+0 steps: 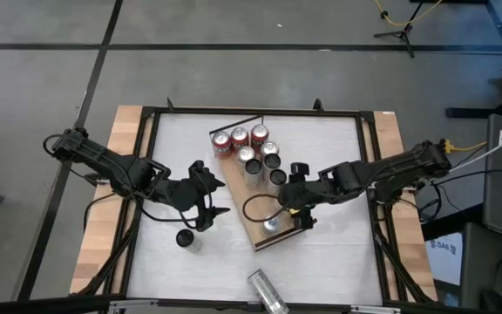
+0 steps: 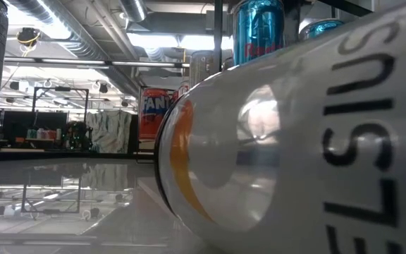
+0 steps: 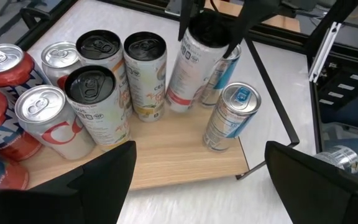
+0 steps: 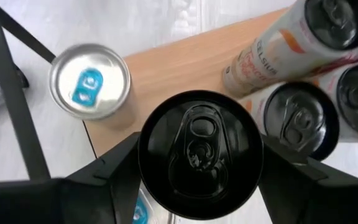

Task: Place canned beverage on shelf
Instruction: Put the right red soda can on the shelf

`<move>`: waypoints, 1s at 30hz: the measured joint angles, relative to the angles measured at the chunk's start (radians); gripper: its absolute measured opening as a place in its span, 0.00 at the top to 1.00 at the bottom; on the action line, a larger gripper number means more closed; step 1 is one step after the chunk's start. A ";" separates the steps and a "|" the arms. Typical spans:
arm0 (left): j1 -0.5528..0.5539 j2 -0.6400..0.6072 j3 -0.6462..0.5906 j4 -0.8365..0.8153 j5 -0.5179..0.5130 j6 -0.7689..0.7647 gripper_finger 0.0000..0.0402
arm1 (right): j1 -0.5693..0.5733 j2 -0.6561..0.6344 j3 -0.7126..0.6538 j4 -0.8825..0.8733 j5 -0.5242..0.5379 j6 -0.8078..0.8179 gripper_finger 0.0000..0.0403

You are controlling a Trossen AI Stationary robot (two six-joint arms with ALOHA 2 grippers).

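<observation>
The shelf [image 1: 253,208], a light wooden board, lies slantwise on the white table. Red, silver and black-topped cans [image 1: 251,153] stand on its far half. My right gripper [image 4: 197,171] hangs over the board's near half, shut on a white can with a black top [image 3: 194,68]. A blue-and-silver can [image 3: 230,118] stands by the board's near corner, and another [image 3: 227,65] stands behind the held one. My left gripper [image 3: 197,186] waits open and touching nothing, left of the board [image 1: 207,208]. My right gripper pinches the white can's black-topped upper end [image 4: 149,155] between its two fingers, one on either side just below the rim. The fingers [image 3: 244,22] come from above, slanting down. The can tilts; whether its lower end [image 3: 178,104] touches the board I cannot tell.
A dark-topped can [image 1: 188,239] stands on the table in front of my left gripper. A white can [image 1: 267,292] lies on its side at the near edge and fills the low view [image 2: 294,141]. A black frame [image 1: 369,174] rims the table.
</observation>
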 joint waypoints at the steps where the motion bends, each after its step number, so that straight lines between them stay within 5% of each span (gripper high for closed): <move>1: 0.000 0.000 0.000 0.000 0.000 0.000 0.13 | 0.000 -0.009 -0.018 0.011 0.000 0.000 0.37; 15: 0.000 0.000 0.000 0.007 -0.001 -0.002 0.13 | -0.063 -0.066 -0.166 0.131 -0.081 0.000 0.37; 30: 0.000 0.000 0.000 0.006 -0.001 -0.001 0.13 | -0.066 -0.066 -0.173 0.137 -0.089 -0.004 0.37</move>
